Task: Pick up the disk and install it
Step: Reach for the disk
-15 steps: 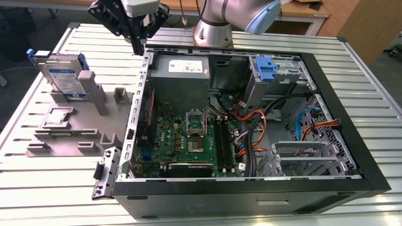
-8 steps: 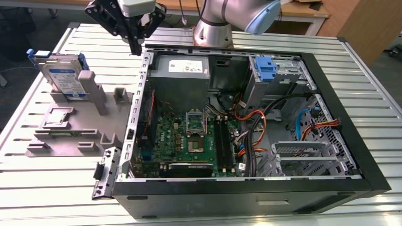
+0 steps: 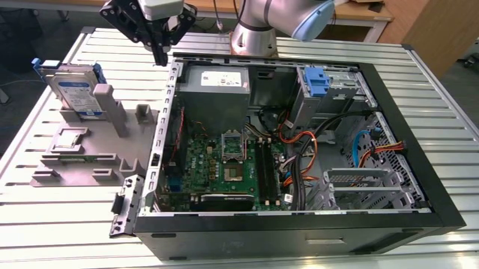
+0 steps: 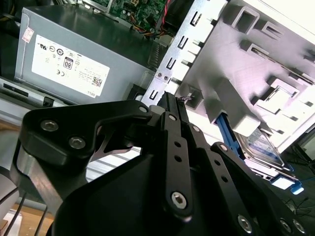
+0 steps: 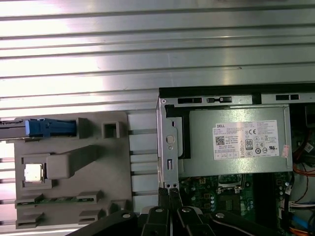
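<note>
Ribbed metal surface (image 3: 441, 162) with an open PC case (image 3: 299, 230) lying on its side on it. A grey fixture (image 3: 82, 162) sits next to the case.

My claw (image 3: 160, 56) hovers above the case's corner rim. Tips are pressed together with nothing between them, so it's closed and empty. The power supply (image 3: 217, 84) is the nearest thing to the claw, just below and beside the tips. Both wrist views agree on that.

The disk (image 3: 77, 92) is well apart from the claw. It stands on edge in a slot at the far end of the fixture, on the side of the claw away from the case. In the first wrist view I see it edge-on, mostly its blue carrier (image 5: 49, 128). No contact with it.

Target side: the drive bay (image 3: 344, 84) with its blue bracket (image 3: 316, 84) is inside the case, beyond the power supply from the claw. My read is that it's not yet loaded.

Progress, as I judge it:
- Pick: not done, the disk is parked in the fixture.
- Install: not done.
- The claw is closer to the case than to the disk.
- The whole task is left.
</note>
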Motion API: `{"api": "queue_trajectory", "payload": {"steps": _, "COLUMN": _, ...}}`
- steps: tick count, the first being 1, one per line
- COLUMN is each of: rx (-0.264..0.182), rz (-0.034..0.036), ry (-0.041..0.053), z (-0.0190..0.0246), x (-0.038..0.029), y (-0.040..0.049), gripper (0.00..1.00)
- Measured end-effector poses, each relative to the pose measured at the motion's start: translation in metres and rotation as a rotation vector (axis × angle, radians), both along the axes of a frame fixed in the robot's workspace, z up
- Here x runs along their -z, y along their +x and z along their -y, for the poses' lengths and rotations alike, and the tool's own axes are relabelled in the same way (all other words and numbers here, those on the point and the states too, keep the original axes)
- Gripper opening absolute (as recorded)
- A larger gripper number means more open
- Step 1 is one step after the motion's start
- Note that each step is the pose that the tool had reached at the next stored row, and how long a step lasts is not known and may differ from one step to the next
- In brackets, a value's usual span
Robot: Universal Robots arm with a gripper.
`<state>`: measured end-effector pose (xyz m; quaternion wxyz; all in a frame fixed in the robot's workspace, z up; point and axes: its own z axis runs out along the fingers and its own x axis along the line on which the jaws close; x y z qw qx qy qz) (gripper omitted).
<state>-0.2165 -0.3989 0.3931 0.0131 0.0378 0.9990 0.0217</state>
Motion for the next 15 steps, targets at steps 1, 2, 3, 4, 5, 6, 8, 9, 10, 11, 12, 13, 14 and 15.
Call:
{"api": "queue_trajectory", "payload": {"steps": 1, "rx": 0.000, "rz": 0.0000, "ry": 0.0000, "z": 0.0000, "x": 0.0000, "y": -0.0002, "gripper": 0.15}}
{"api": "queue_trajectory", "payload": {"steps": 2, "rx": 0.000, "rz": -0.0001, "ry": -0.0001, "z": 0.0000, "x": 0.0000, "y": -0.0004, "gripper": 0.15}}
{"api": "queue_trajectory", "payload": {"steps": 3, "rx": 0.000, "rz": -0.0001, "ry": -0.0001, "z": 0.0000, "x": 0.0000, "y": -0.0006, "gripper": 0.15}}
{"api": "queue_trajectory", "payload": {"steps": 4, "rx": 0.000, "rz": -0.0001, "ry": 0.0000, "z": 0.0000, "x": 0.0000, "y": -0.0008, "gripper": 0.15}}
{"api": "queue_trajectory", "payload": {"steps": 5, "rx": 0.000, "rz": -0.0001, "ry": 0.0000, "z": 0.0000, "x": 0.0000, "y": -0.0011, "gripper": 0.15}}
{"api": "queue_trajectory", "payload": {"steps": 6, "rx": 0.000, "rz": 0.0000, "ry": 0.0000, "z": 0.0000, "x": 0.0000, "y": -0.0012, "gripper": 0.15}}
{"api": "queue_trajectory", "payload": {"steps": 8, "rx": 0.000, "rz": 0.0000, "ry": 0.0000, "z": 0.0000, "x": 0.0000, "y": -0.0015, "gripper": 0.15}}
{"api": "queue_trajectory", "payload": {"steps": 9, "rx": 0.000, "rz": 0.0000, "ry": 0.0000, "z": 0.0000, "x": 0.0000, "y": -0.0017, "gripper": 0.15}}
{"api": "queue_trajectory", "payload": {"steps": 10, "rx": 0.000, "rz": 0.0000, "ry": 0.0000, "z": 0.0000, "x": 0.0000, "y": -0.0019, "gripper": 0.15}}
{"api": "queue_trajectory", "payload": {"steps": 11, "rx": 0.000, "rz": -0.0001, "ry": -0.0001, "z": 0.0000, "x": 0.0000, "y": -0.0020, "gripper": 0.15}}
{"api": "queue_trajectory", "payload": {"steps": 12, "rx": 0.000, "rz": 0.0000, "ry": 0.0000, "z": 0.0000, "x": 0.0000, "y": -0.0022, "gripper": 0.15}}
{"api": "queue_trajectory", "payload": {"steps": 13, "rx": 0.000, "rz": -0.0001, "ry": 0.0000, "z": 0.0000, "x": 0.0000, "y": -0.0023, "gripper": 0.15}}
{"api": "queue_trajectory", "payload": {"steps": 14, "rx": 0.000, "rz": 0.0000, "ry": -0.0001, "z": 0.0000, "x": 0.0000, "y": -0.0033, "gripper": 0.15}}
{"api": "queue_trajectory", "payload": {"steps": 15, "rx": 0.000, "rz": 0.0000, "ry": 0.0000, "z": 0.0000, "x": 0.0000, "y": -0.0044, "gripper": 0.15}}
